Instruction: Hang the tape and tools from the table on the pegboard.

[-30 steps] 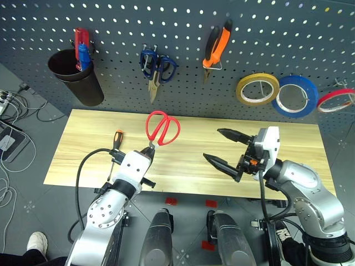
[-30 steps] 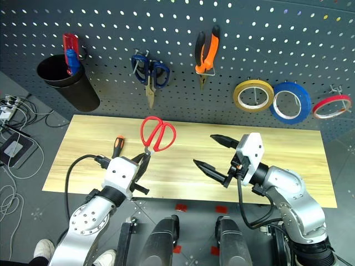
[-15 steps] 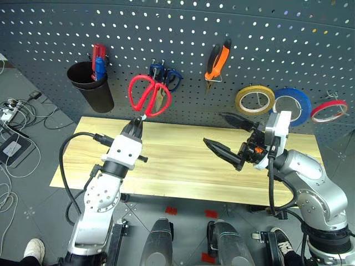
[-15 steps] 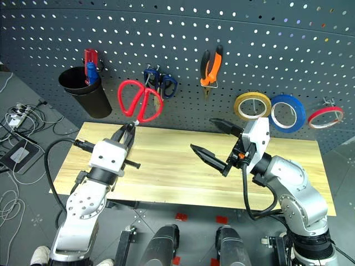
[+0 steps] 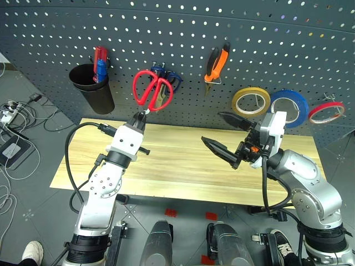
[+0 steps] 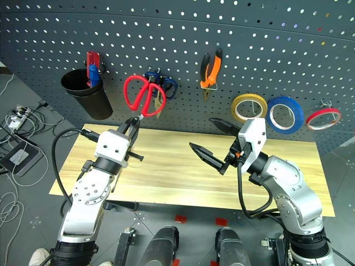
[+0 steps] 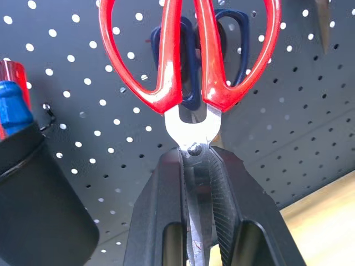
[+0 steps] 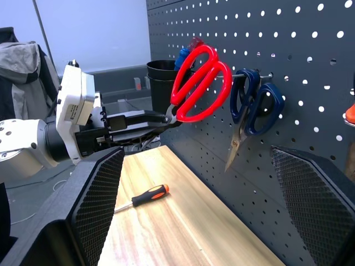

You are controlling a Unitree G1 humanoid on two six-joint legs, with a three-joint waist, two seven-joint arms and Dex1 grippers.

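Orange-handled pliers (image 5: 216, 59) and tan tape (image 5: 250, 101) already hang on the pegboard (image 5: 277, 39). Red scissors (image 5: 152, 90) are up at the board near the blue scissors (image 6: 161, 88), not yet hooked as far as the views show. Screwdriver (image 8: 142, 198) lies on the bench (image 5: 183, 160). Left end effector (image 5: 140, 114) is clenched on the scissors' blades; right end effector (image 5: 221, 134) is spread wide, empty.

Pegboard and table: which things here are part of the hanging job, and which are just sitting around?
Job:
red scissors, held by the left gripper
screwdriver on the table
pliers, yellow tape, on the pegboard

Just there:
blue scissors
blue tape
red tape
black cup
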